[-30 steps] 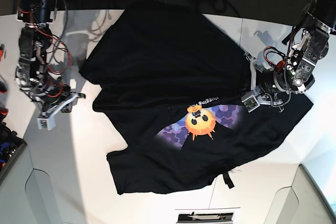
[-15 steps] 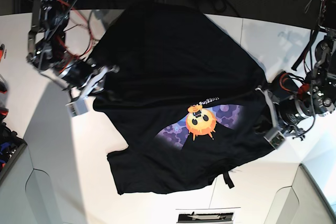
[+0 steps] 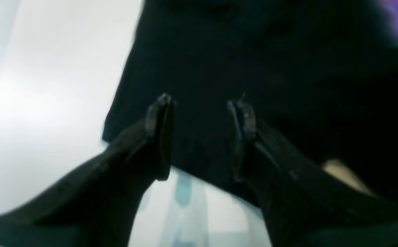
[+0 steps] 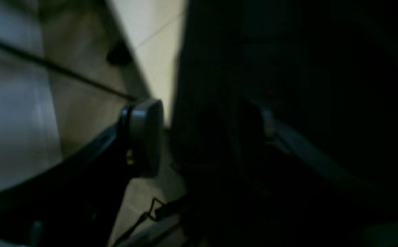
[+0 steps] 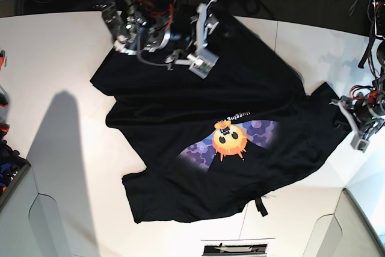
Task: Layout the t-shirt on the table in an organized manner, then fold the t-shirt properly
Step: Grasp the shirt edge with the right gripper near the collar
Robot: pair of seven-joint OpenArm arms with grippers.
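The t-shirt [image 5: 198,118] lay on the white desk [image 5: 60,58] in a rumpled, partly doubled heap rather than spread flat: a band of fabric was folded over across its middle so that the orange-and-purple print [image 5: 230,139] showed only in part, one sleeve or corner stuck out toward the near-left edge, and the far edge reached the back of the desk, where it seemed to hang over. A small strap or tag [image 5: 260,205] poked out at the near hem. The right gripper [image 5: 201,34] was over the far edge of the shirt, and in its wrist view the jaws stood spread with a dark fold of cloth between them, though that picture was too dim to tell whether the pads touched it. The left gripper [image 5: 358,127] was at the shirt's opposite side, where the fabric ended near the desk's corner; its wrist view showed the jaws apart over the black edge, holding nothing that could be made out. Judged from this, the task was at an early stage: the laying-out was not done, since the shirt needed its doubled band opened, its sleeves drawn out and its body smoothed, and no proper fold had been started.
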